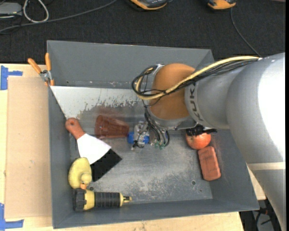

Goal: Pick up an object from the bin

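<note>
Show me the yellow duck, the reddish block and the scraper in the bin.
yellow duck (pixel 80 173), camera view, on its body.
reddish block (pixel 209 163), camera view, on its top face.
scraper (pixel 92 148), camera view, on its white blade.

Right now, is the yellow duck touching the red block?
No, the yellow duck lies left in the bin, the red block far right.

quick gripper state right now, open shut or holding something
Gripper: cannot be told, open or shut; it sits low in the bin just right of the brown cup lying on its side.
</note>
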